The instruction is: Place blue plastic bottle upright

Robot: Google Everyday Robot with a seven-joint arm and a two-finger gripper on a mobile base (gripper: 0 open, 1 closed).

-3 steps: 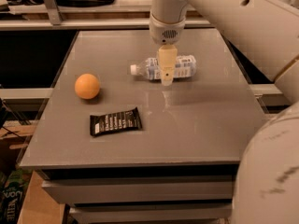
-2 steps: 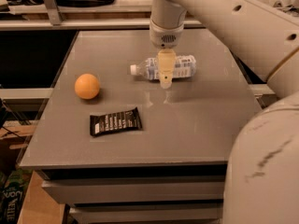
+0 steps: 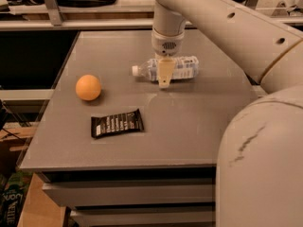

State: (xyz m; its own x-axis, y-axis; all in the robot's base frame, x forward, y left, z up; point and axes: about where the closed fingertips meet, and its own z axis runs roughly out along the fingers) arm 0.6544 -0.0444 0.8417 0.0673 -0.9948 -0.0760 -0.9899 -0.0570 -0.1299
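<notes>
The blue plastic bottle [image 3: 184, 68] lies on its side at the back of the grey table [image 3: 189, 126], its white cap [image 3: 136, 70] pointing left. It is clear with a pale blue-and-white label. My gripper [image 3: 164, 82] hangs straight down from the white arm and stands just in front of the bottle's middle. It covers part of the bottle. Its tip is close to the table top. I cannot tell whether it touches the bottle.
An orange ball [image 3: 88, 87] sits at the left of the table. A black snack packet [image 3: 117, 123] lies flat in front of it. My arm's large white body [image 3: 260, 164] fills the lower right. Shelving runs behind the table.
My gripper has come down a little and slightly left in front of the bottle. The arm's body fills more of the lower right. The bottle, ball and packet have not moved.
</notes>
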